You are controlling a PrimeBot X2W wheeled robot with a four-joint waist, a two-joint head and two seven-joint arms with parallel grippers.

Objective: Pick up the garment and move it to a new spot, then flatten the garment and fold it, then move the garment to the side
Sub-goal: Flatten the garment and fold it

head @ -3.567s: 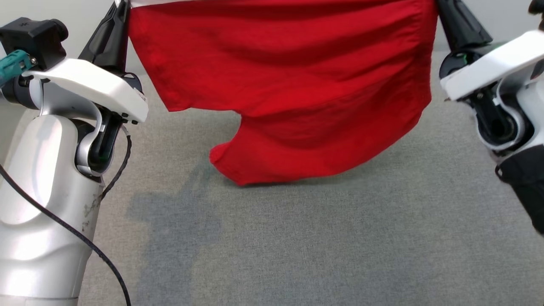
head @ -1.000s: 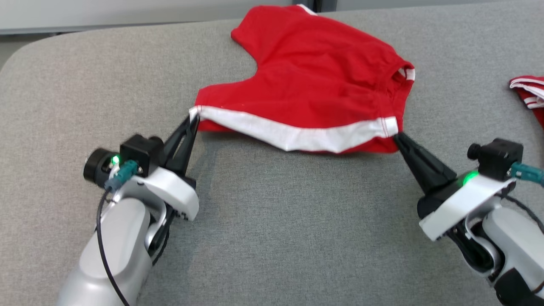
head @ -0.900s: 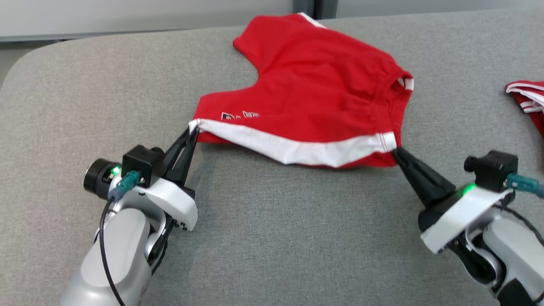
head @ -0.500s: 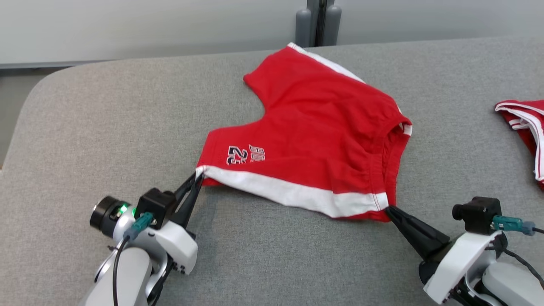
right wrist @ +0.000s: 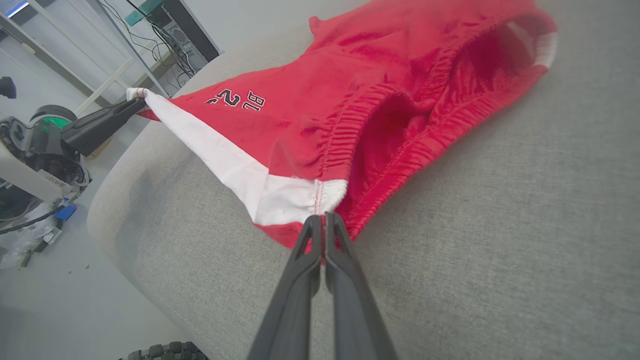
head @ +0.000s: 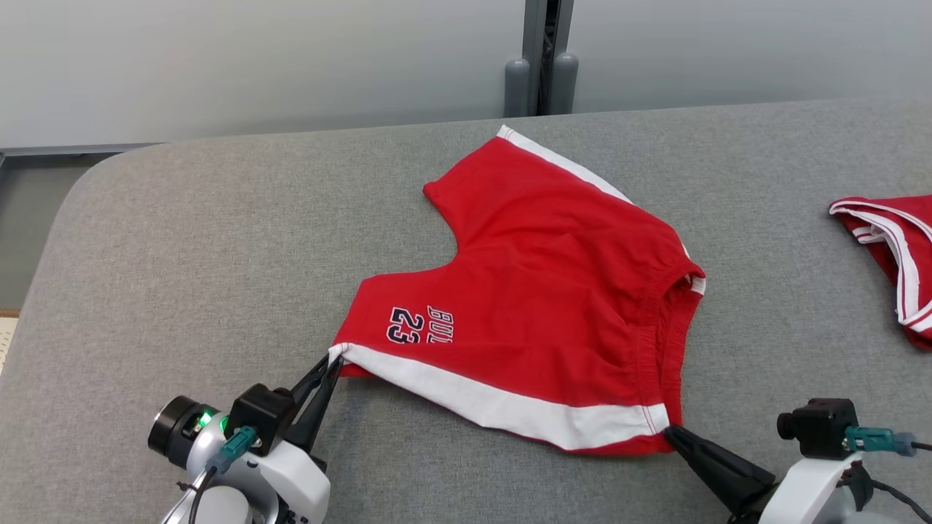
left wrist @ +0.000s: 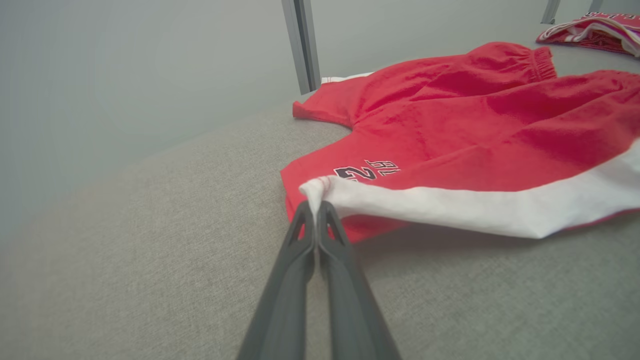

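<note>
In the head view we see the red shorts (head: 553, 291) lying near the middle of the grey padded surface (head: 218, 240), legs toward the far left and the gathered waistband (head: 659, 349) toward the right. The left gripper (head: 333, 360) rises from the lower left, its two dark fingers pressed together on the corner of the near leg's hem, at one end of the white stripe (head: 502, 411). The right gripper (head: 668, 431) comes in from the lower right, its fingers likewise together, pinching the other end of that stripe at the waistband corner. A printed number (head: 404, 325) sits just above the stripe, near the left gripper. A second red garment (head: 888, 255) lies well apart at the right edge, and a grey post (head: 539, 65) stands behind the surface.

In the left wrist view we look along the fingers, which meet at their tips with a bunched bit of white fabric clamped between them. The stripe runs off to the right, raised a little with shadow under it; the rest of the shorts rests on the surface beyond.

In the right wrist view we find the fingers closed on the stripe's end where it meets the waistband, whose opening gapes just beyond. The stripe stretches to the upper left, where the left gripper grips its far corner. Past the surface's rounded edge we see the floor (right wrist: 50, 300).
</note>
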